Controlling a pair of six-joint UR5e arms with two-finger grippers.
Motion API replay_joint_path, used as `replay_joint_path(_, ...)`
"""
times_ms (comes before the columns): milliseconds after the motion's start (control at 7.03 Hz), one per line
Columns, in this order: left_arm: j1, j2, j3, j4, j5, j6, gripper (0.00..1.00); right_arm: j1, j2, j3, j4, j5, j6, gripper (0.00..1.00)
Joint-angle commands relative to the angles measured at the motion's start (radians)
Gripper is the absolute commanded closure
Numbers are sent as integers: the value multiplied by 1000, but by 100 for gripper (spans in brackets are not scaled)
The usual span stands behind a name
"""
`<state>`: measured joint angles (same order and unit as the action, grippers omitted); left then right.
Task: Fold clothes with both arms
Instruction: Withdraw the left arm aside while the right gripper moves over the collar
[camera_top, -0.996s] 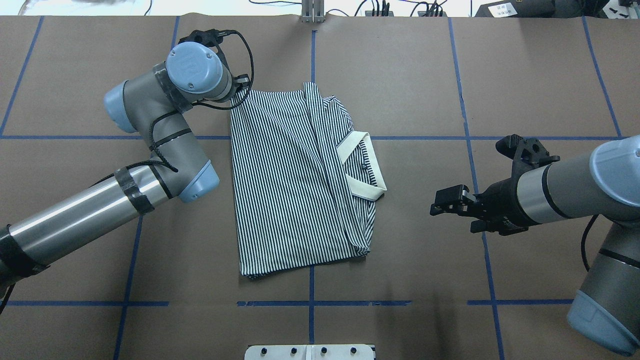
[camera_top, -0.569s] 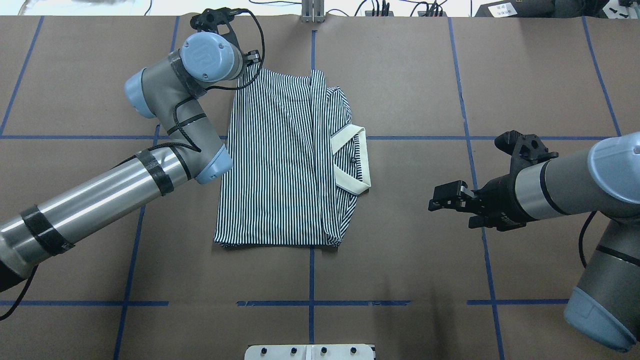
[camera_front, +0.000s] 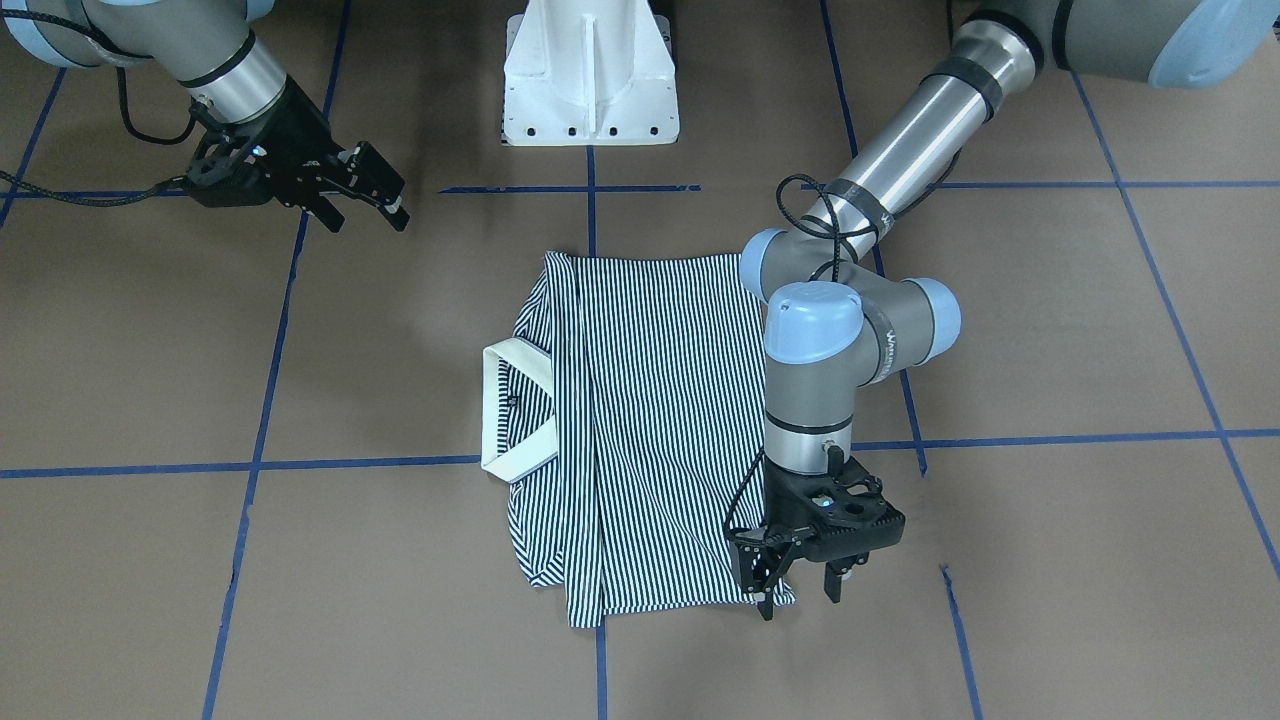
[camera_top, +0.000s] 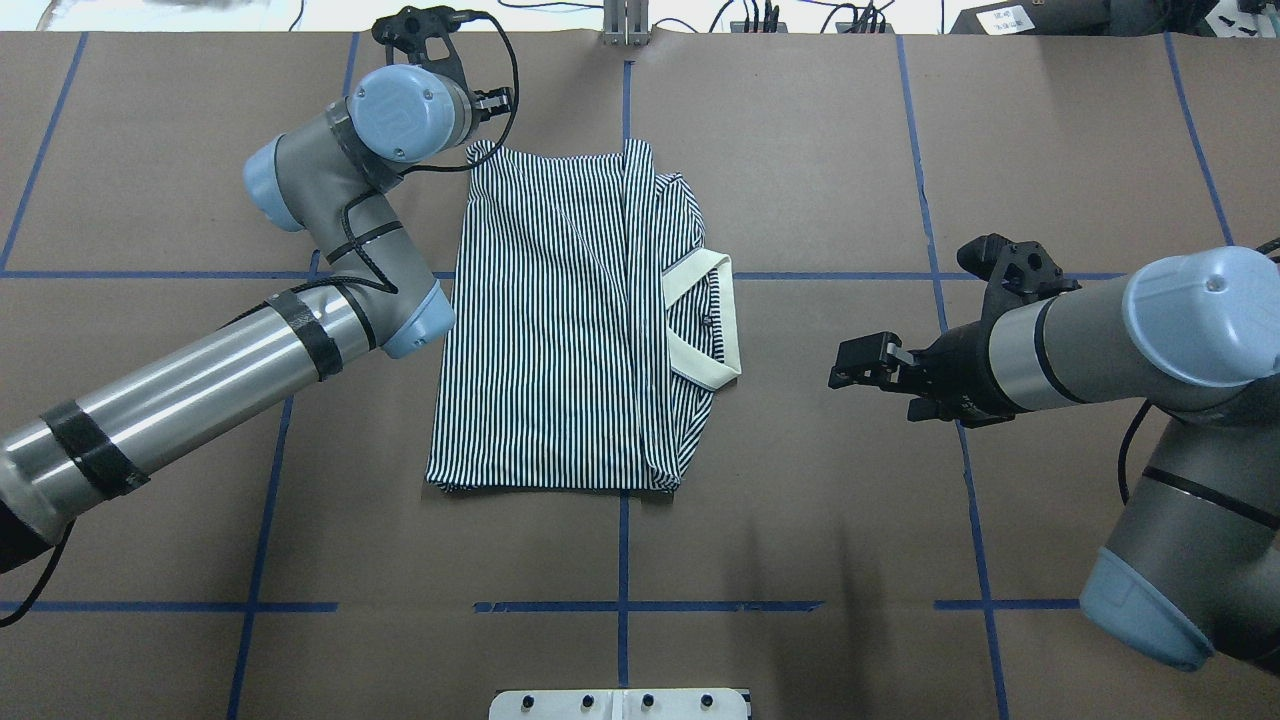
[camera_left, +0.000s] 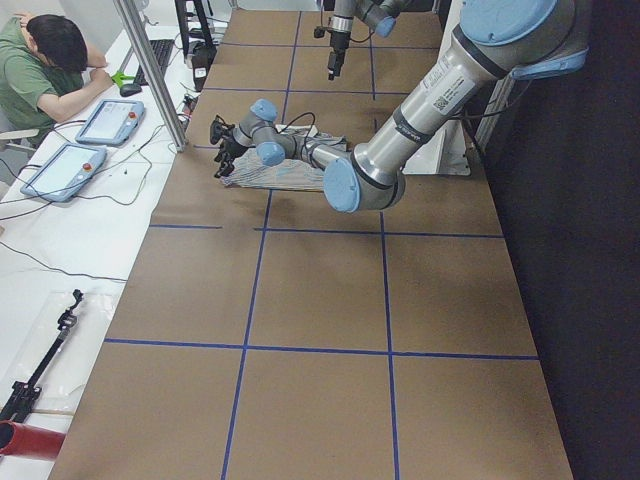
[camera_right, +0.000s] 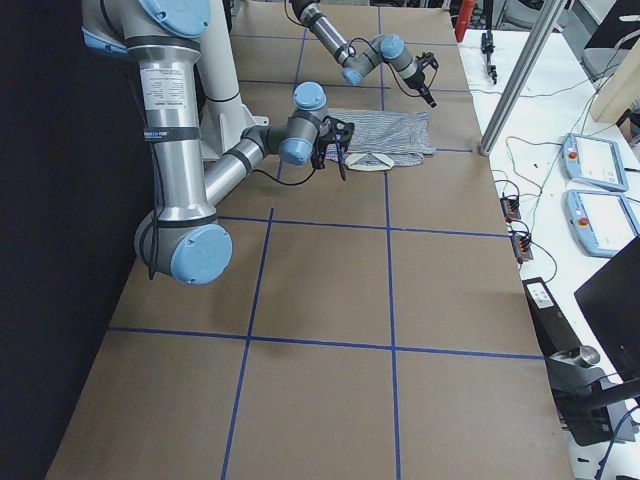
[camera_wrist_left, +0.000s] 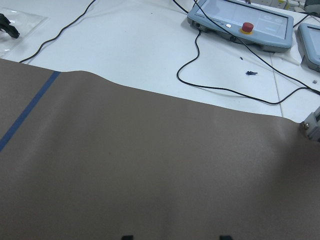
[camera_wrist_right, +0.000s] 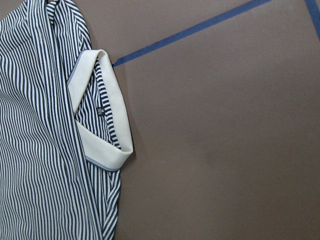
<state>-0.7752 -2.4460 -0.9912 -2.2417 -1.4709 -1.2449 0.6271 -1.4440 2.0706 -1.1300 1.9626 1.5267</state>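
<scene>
The striped polo shirt (camera_top: 560, 320) lies folded into a rectangle at the table's middle, with its cream collar (camera_top: 705, 320) on the right side. It also shows in the front view (camera_front: 650, 420) and the right wrist view (camera_wrist_right: 40, 150). My left gripper (camera_front: 797, 597) is open and points down at the shirt's far left corner; in the overhead view it (camera_top: 492, 100) sits just past that corner. The left wrist view shows only bare table between the fingertips (camera_wrist_left: 127, 237). My right gripper (camera_top: 845, 368) is open and empty, hovering right of the collar, apart from the shirt.
The white pedestal base (camera_front: 590, 80) stands at the table's near edge. Blue tape lines (camera_top: 622, 600) cross the brown table. A metal post (camera_top: 625, 20) stands at the far edge. Teach pendants (camera_wrist_left: 240, 22) and cables lie on the white bench beyond, where a person (camera_left: 45, 70) sits.
My left gripper pulled the shirt's far left corner farther away and slightly right, squaring the shirt, then opened and let it drop flat. My right gripper moved a little left toward the collar.
</scene>
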Motion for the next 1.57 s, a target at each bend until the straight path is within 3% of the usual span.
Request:
replay_joint_path(0,-15,109,-179,68,-142,19,0,0,122,-64,-140,-33,-136,0)
replay_joint_path(285,-10,241,-399,187,-144,24,0,-67,349,-107,-444,-132,-282,0)
replay_joint_path(427,-6,316,-479,191,-149,25,0,-104,417,-180,-451,-177,-295,0)
replay_joint_path(854,-3,568,-717,191,-278,195,0,-176,603,-405,-452,-226,-295,0)
replay_joint_path(996,-1,602,-748,189,-285,197,0,-194,640,-465,-453,-226,-295,0)
replay_joint_path(1281,-1,610,-750,189,-285,197,0,-213,637,-515,-455,-232,-307,0)
replay_joint_path(1423,-1,610,-750,188,-285,196,0,-224,639,-517,-508,-234,-351,0)
